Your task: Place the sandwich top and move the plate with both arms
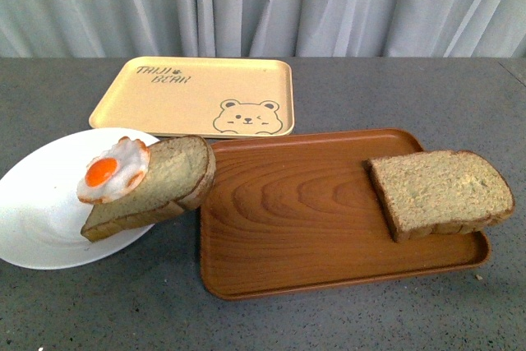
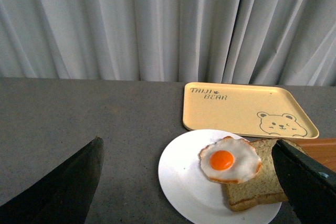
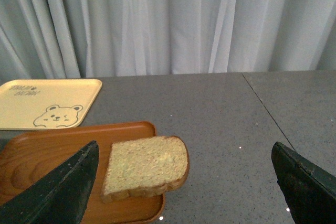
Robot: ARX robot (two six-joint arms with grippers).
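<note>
The sandwich top (image 1: 440, 191), a plain brown bread slice, lies on the right end of the brown wood-grain tray (image 1: 288, 219), overhanging its edge; it also shows in the right wrist view (image 3: 147, 166). The white plate (image 1: 41, 211) sits at the front left, carrying a bread slice with a fried egg (image 1: 115, 172) that leans over the plate's rim onto the tray. The plate also shows in the left wrist view (image 2: 184, 182). My left gripper (image 2: 191, 192) is open above and short of the plate. My right gripper (image 3: 184, 192) is open above the table beside the plain slice. Neither arm shows in the front view.
A pale yellow bear-print tray (image 1: 197, 96) lies behind the plate and the wood tray. The grey tabletop (image 1: 394, 88) runs to a white curtain at the back. A seam in the tabletop (image 3: 265, 108) runs at the right.
</note>
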